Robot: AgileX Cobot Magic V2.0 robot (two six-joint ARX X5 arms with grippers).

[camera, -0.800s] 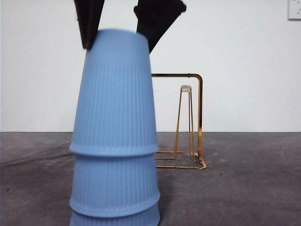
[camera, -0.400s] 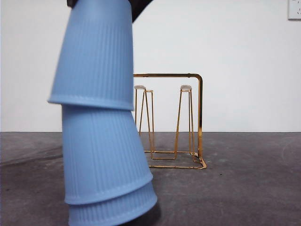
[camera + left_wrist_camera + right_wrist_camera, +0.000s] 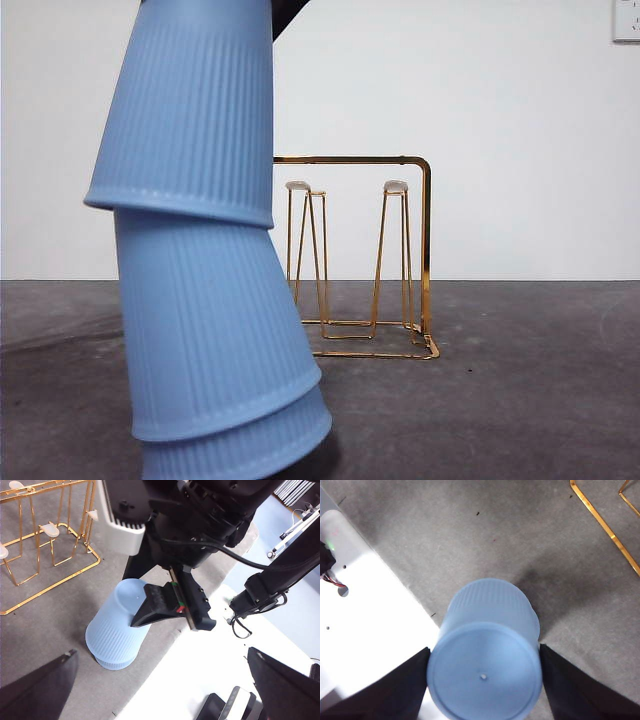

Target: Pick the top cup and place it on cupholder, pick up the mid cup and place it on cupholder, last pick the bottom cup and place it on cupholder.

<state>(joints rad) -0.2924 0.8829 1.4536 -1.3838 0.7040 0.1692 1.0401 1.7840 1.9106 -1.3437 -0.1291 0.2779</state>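
A: The right gripper point(image 3: 484, 680) has its two jaws pressed on either side of the top cup point(image 3: 190, 110), near its closed end. The cup is upside down and tilted, and its rim overlaps the middle cup point(image 3: 205, 330) below.

B: The lower cups look tipped as well?

A: Yes. In the front view the middle cup leans with the top one, and the bottom cup point(image 3: 245, 450) shows only as a band under it. A straight pull along the top cup's own axis would probably free it best; a sideways drag risks toppling the stack.

B: And the rack?

A: The cupholder point(image 3: 365, 260) stands on the grey table point(image 3: 540, 390) behind and to one side of the stack, well apart, its prongs bare. The cup should arrive mouth-down over a prong.

B: The other arm?

A: The left gripper point(image 3: 162, 687) waits off to the side, jaws spread wide, holding nothing.
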